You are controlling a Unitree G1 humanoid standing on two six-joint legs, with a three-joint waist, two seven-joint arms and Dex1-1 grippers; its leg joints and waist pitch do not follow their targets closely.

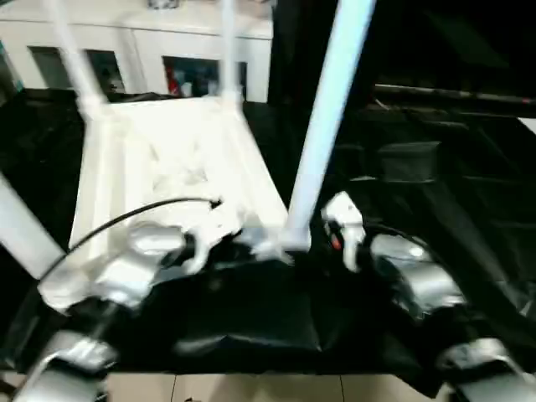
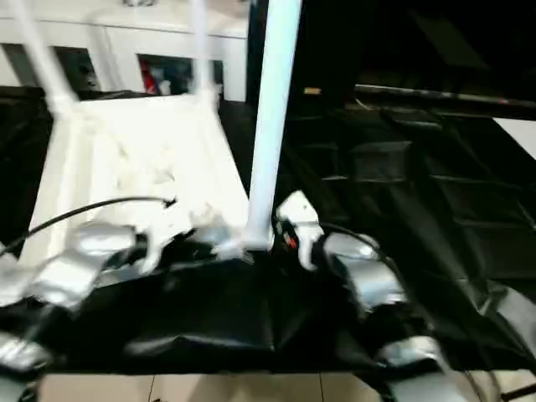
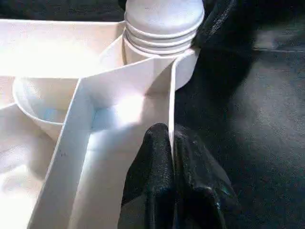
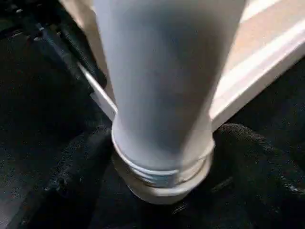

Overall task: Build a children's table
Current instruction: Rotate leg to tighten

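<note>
Two claws were set at the near corner of the children's table (image 1: 180,159), which lay upside down on the black desk (image 1: 435,193). The left claw (image 3: 171,157) was pinched shut on a thin rim wall — apparently to steady it. The right claw (image 4: 157,191) was spread wide around the nearest leg (image 1: 327,126), not gripping. Farther off, two legs were seen upright.
</note>
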